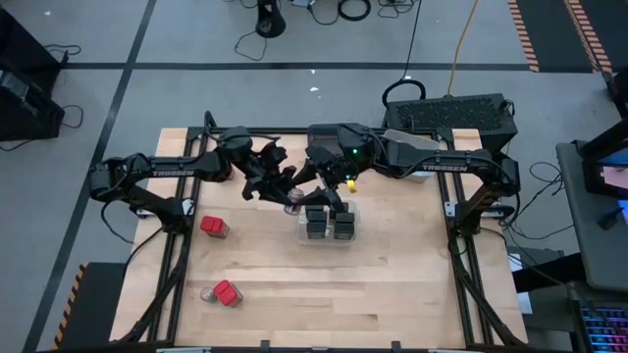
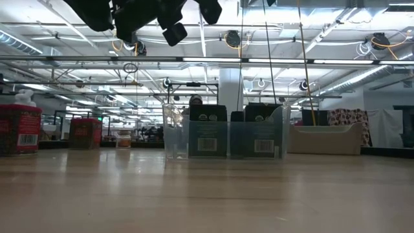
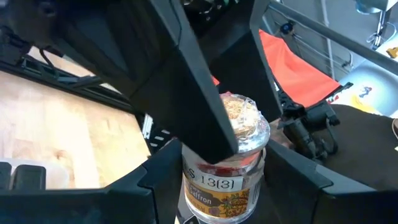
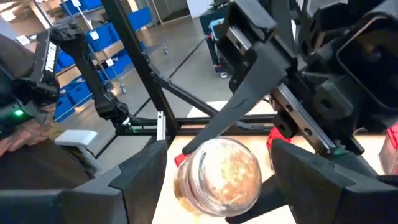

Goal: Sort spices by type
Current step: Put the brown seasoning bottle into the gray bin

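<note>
A small round jar (image 3: 227, 168) with a saffron label hangs in the air over the table's middle, between my two grippers. My left gripper (image 1: 285, 193) is shut on it. My right gripper (image 4: 214, 186) faces it from the other side, open, one finger on either side of the jar's round end (image 4: 221, 171) with a gap on both sides. Below stands a clear bin (image 1: 329, 235) holding dark boxy spices (image 2: 207, 129). Two red-topped boxes (image 1: 214, 226) (image 1: 228, 293) and another round jar (image 1: 207, 293) stand on the table's left part. My left gripper pinches the jar's labelled body (image 3: 193, 193) between its two fingers (image 3: 124, 193), one on each side. The jar's end with the visible spice (image 3: 245, 121) sticks out beyond the fingertips. The jar is lifted clear of the table.
The clear bin stands just below and to the right of the held jar. A light tray (image 2: 326, 139) shows at the far right in the low view. Bare wood (image 1: 392, 284) lies along the near and right parts of the table.
</note>
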